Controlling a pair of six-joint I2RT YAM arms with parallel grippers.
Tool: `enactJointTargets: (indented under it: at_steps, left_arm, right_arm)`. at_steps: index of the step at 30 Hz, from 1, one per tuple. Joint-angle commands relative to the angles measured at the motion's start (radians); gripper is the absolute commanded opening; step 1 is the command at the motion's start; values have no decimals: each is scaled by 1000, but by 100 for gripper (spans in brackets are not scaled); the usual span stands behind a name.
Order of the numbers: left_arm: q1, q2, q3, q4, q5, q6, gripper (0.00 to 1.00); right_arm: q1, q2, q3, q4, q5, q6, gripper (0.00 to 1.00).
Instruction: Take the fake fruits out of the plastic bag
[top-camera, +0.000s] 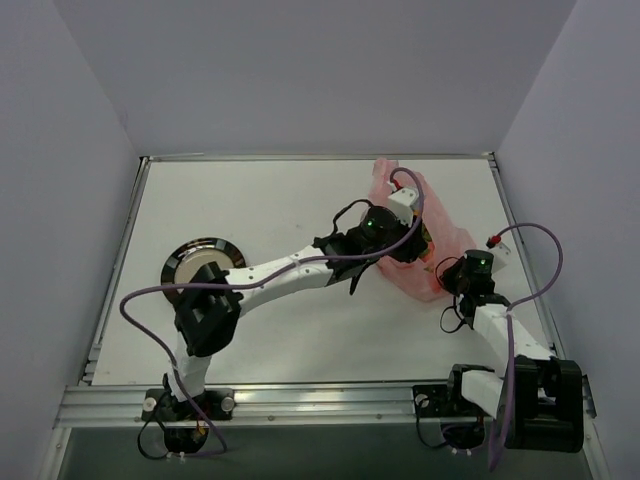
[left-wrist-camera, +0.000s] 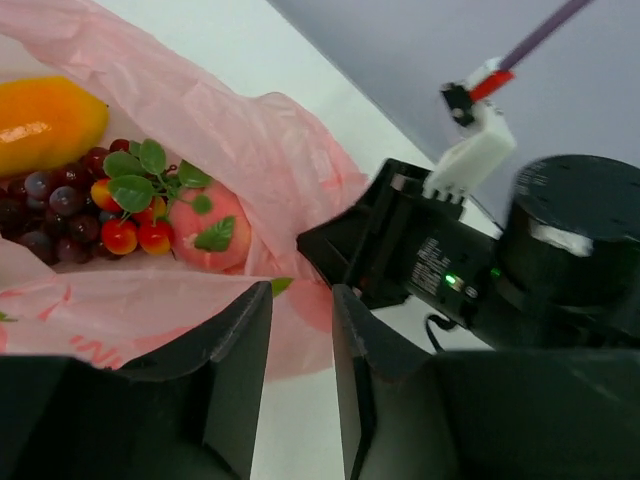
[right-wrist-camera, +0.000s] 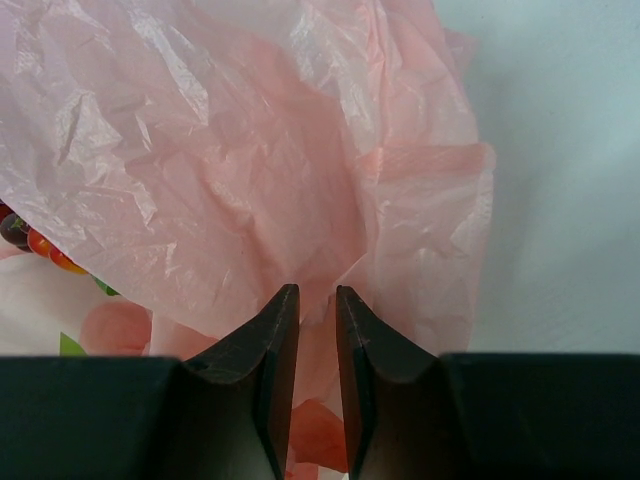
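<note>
Right gripper (right-wrist-camera: 317, 291) clamped on a fold of the plastic bag (right-wrist-camera: 250, 160), which lies far right on the table (top-camera: 250, 200). Left gripper (left-wrist-camera: 301, 295) at the bag mouth, fingers slightly apart (nothing between them). Fake fruits (left-wrist-camera: 205, 228) lie inside the bag, among them a yellow-orange oval (left-wrist-camera: 45, 120).

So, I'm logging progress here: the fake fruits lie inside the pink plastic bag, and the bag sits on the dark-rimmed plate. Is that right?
Not quite. The fake fruits do lie inside the pink plastic bag, but the bag sits on the table at the far right, well apart from the dark-rimmed plate at the left. The top external view shows it.
</note>
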Motion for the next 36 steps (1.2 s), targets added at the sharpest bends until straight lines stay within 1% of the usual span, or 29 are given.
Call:
enactJointTargets:
  at_steps: [1, 2, 5, 7, 8, 9, 10, 11, 13, 14, 15, 16, 19, 22, 25, 29, 32, 36]
  left_arm:
    - [35, 90, 148, -74, -120, 8, 26]
    - [41, 145, 177, -78, -139, 3, 25]
    - [62, 217, 274, -77, -209, -30, 25]
    - [65, 286, 320, -97, -263, -15, 27]
    - [67, 309, 366, -112, -315, -9, 29]
    - [71, 353, 387, -124, -320, -9, 31]
    - [78, 374, 401, -167, -315, -12, 32]
    - [82, 386, 409, -169, -305, -14, 33]
    - [88, 398, 372, -143, -289, -14, 39]
    - [91, 394, 348, -99, -262, -14, 43]
    - [93, 382, 302, -80, -249, -15, 46]
    - [93, 375, 286, -47, -233, -17, 55]
    - [94, 365, 262, -11, -154, -7, 63]
    - [93, 362, 265, 4, -99, -15, 64]
    - [91, 375, 295, -16, -59, -29, 64]
    - [91, 395, 312, -29, -48, -49, 64]
    - [90, 375, 277, 10, -48, -61, 55]
    - [90, 389, 311, 12, -56, -47, 45]
  right_arm:
    - [6, -22, -13, 28, -4, 8, 18]
    - [6, -20, -13, 32, -4, 7, 18]
    - [9, -12, -19, 43, -6, 8, 18]
    - [9, -6, -19, 49, -7, 8, 18]
    - [11, -6, -19, 52, -9, 7, 18]
    - [11, -5, -21, 52, -7, 7, 18]
    - [12, -5, -21, 54, -9, 7, 18]
    - [12, -5, -21, 60, -9, 5, 18]
    - [15, -3, -21, 60, -9, 5, 18]
    - [17, -5, -22, 63, -10, 4, 18]
    - [18, -8, -24, 65, -6, 4, 18]
    - [21, -8, -24, 65, -7, 4, 18]
    - [37, -6, -22, 69, 3, -1, 18]
    - [49, -3, -21, 68, 20, -1, 18]
    - [57, 1, -18, 68, 23, -1, 18]
    - [60, 3, -16, 69, 23, -3, 18]
    - [61, 7, -16, 74, 22, -4, 18]
    - [64, 12, -13, 72, 16, -6, 18]
